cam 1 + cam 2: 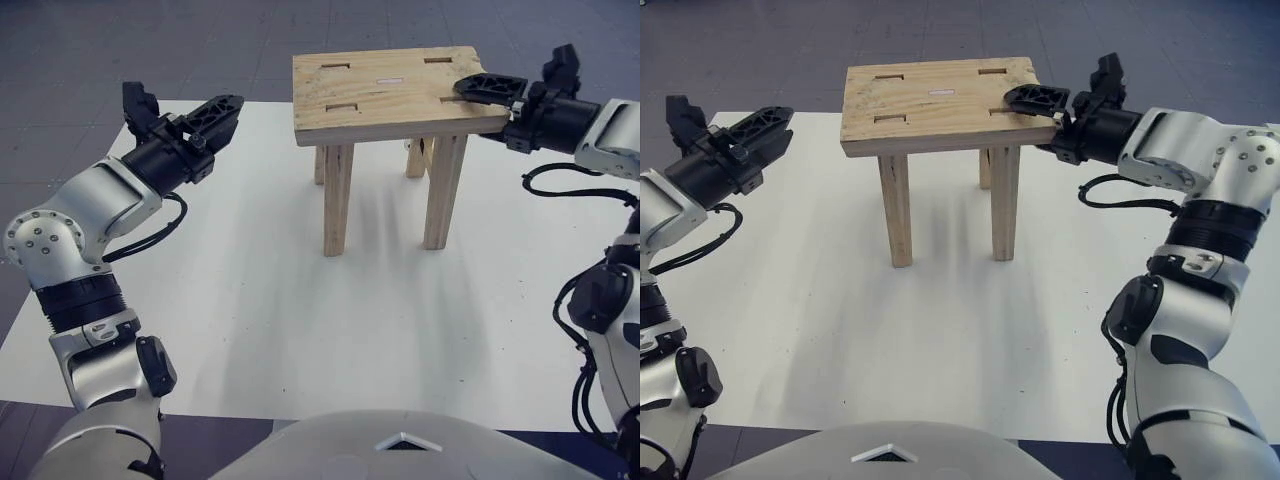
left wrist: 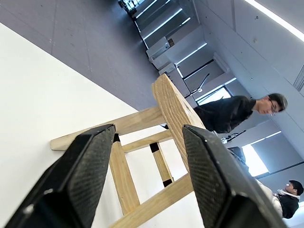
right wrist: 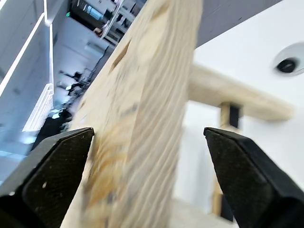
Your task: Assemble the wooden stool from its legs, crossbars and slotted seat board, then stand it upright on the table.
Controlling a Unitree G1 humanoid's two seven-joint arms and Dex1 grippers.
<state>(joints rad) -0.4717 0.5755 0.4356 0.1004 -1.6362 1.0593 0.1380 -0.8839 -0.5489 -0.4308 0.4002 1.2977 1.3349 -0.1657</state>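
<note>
The pale wooden stool point(image 1: 390, 92) stands upright, far-centre on the white desk point(image 1: 300, 320). The right tool point(image 1: 475, 108), spread, straddles the seat's right edge. The left tool point(image 1: 222, 118), also spread, hovers left of it.

Premises are presenting as a large indoor test lab. Long white ceiling light strips point(image 2: 164, 29) are running overhead, and dark grey square floor tiles point(image 1: 200, 40) are surrounding a plain white rectangular table point(image 1: 300, 330).
</note>
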